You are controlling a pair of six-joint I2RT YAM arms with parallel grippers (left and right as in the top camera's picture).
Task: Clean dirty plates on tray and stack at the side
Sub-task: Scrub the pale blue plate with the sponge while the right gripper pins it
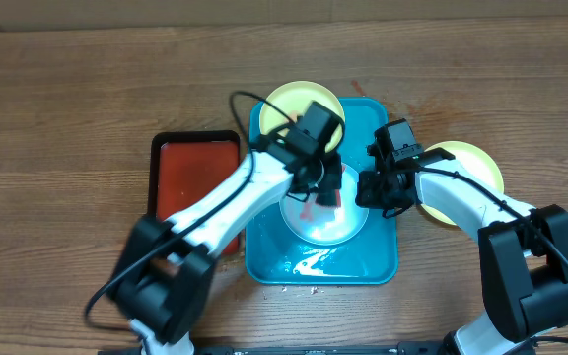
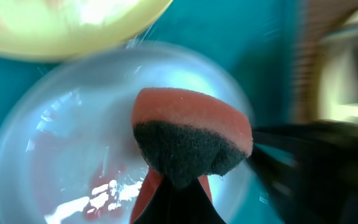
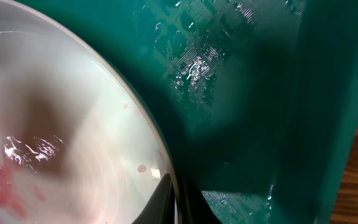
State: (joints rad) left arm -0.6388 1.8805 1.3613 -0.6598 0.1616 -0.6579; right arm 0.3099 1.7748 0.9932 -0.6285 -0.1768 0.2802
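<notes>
Your left hand (image 2: pixel 178 198) pinches the sponge (image 2: pixel 191 130) over the wet, red-smeared blue plate (image 2: pixel 61 143); your right hand (image 3: pixel 174 200) clamps its rim.

Wood underneath it all: the table (image 1: pixel 67 99) shows brown grain, matt and dry. The turquoise tray (image 1: pixel 383 258) is smooth plastic, glossy, with wet glints beading across its floor. The light blue plate (image 1: pixel 323 227) shines as well, slick plastic under a watery film, with pink smears beneath the highlights. The sponge (image 2: pixel 188 127) is porous orange-red foam on one side and coarse black scouring fibre on the other. The yellow-green plate (image 1: pixel 282 99) has a soft plastic sheen, and so does the second yellow-green plate (image 1: pixel 476 163). The red tray (image 1: pixel 190 173) looks flat and dull inside its black rim.
</notes>
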